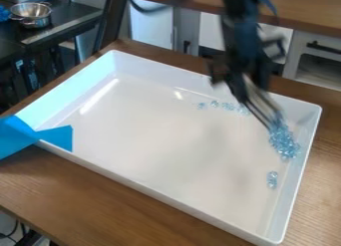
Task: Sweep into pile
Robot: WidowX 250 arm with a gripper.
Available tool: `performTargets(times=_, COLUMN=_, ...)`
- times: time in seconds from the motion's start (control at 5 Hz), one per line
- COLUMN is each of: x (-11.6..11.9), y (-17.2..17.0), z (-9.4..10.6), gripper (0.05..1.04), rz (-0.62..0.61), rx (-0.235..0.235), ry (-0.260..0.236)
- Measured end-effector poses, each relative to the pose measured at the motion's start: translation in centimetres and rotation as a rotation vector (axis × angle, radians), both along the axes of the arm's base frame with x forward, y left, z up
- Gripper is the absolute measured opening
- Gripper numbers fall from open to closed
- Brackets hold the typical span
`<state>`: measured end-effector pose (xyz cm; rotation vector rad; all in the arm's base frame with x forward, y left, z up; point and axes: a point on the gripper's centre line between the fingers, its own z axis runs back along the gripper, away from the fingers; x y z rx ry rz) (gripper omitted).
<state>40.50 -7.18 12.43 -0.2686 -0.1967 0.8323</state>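
My gripper (259, 98) hangs blurred over the back right part of the white tray (163, 191), tilted down to the right. Its lower end meets the upper edge of a heap of clear light-blue pieces (283, 142) near the tray's right wall; whether it touches them I cannot tell. A short row of similar pieces (228, 106) lies along the back wall, its right end close beside the gripper. Nearer the front, a small separate clump (271, 179) rests by the right wall.
The tray's raised walls surround the pieces. Blue tape (57, 137) crosses its left front corner onto the wooden table (100, 200). A metal bowl (31, 13) stands on a dark surface at the far left. Behind the table are light cabinets (316, 65).
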Motion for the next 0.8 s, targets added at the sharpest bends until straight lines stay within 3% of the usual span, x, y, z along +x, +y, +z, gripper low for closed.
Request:
performTargets(times=0.2, x=-0.9, y=4.4, z=3.5, gripper=0.376, rz=-0.003, rx=-0.052, ry=-0.034)
performTargets(times=0.4, x=-1.6, y=7.3, z=3.5, gripper=0.376, rz=-0.029, rx=-0.028, ry=-0.006)
performTargets(times=0.6, x=-1.5, y=10.4, z=0.4, gripper=0.376, rz=-0.083, rx=0.081, ry=0.058)
performTargets(times=0.8, x=-1.4, y=11.4, z=-2.9, gripper=0.376, rz=-0.183, rx=0.188, ry=0.108)
